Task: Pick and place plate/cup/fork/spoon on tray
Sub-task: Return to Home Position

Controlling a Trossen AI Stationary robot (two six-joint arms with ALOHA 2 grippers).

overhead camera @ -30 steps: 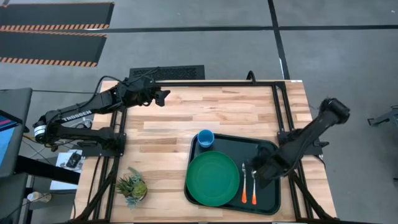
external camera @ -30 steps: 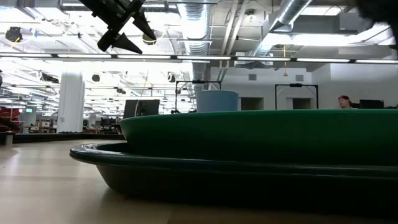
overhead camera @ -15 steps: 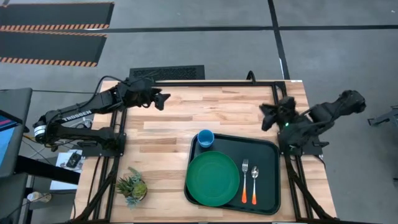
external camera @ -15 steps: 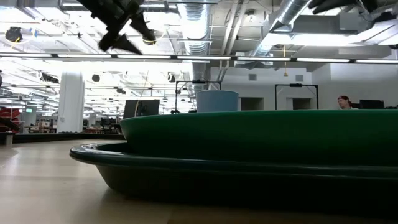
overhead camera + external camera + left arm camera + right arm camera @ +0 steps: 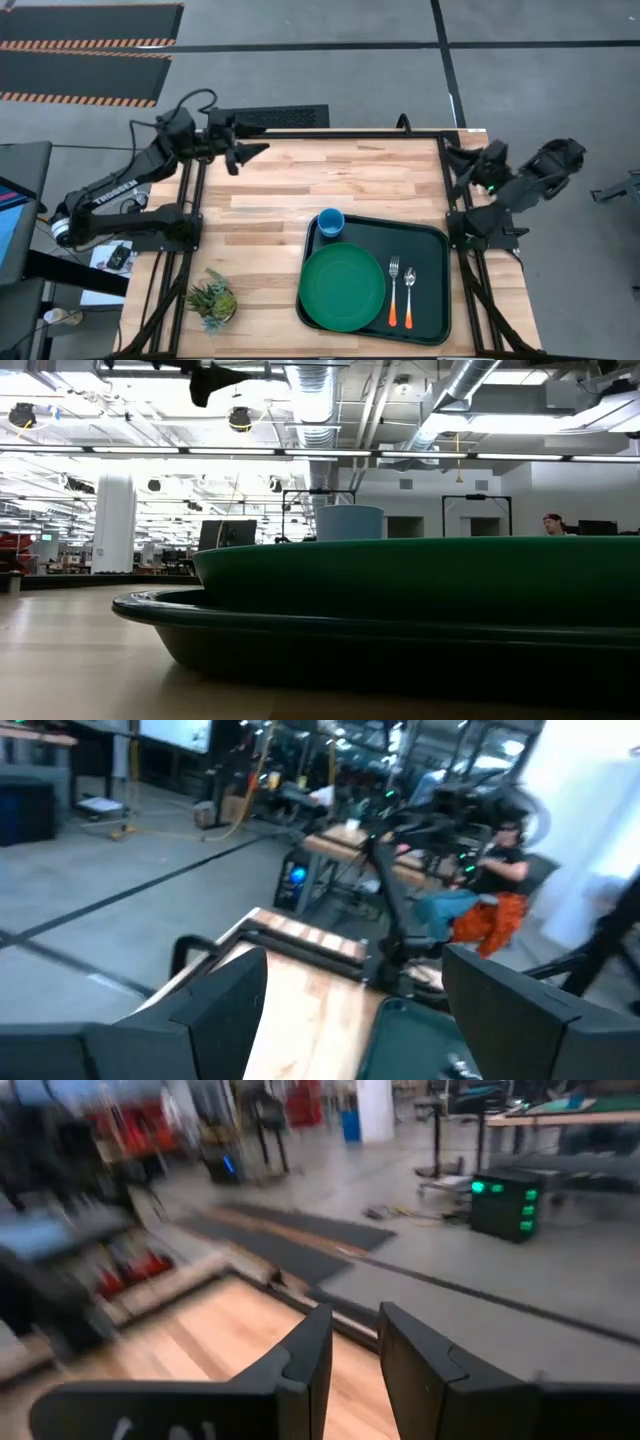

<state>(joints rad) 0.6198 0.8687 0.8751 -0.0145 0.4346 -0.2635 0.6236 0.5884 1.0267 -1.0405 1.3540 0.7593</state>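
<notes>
Plate [image 5: 342, 288], fork [image 5: 394, 291] and spoon [image 5: 410, 289] sit in the tray [image 5: 430, 238], cup [image 5: 330, 222] at its far corner. Left gripper [image 5: 245, 153] jaws apart, right gripper [image 5: 455, 160] nearly together, both empty at the bench's far edge. Only risk: a low return sweep clipping the cup.

Your light wood surface [image 5: 300, 190] carries tray [image 5: 432, 240] at near right; small potted plant [image 5: 212, 299] near left edge.

Two dark arms, white TROSSEN lettering on left arm [image 5: 110, 188], black cables, green light on right arm [image 5: 520, 185]
</notes>
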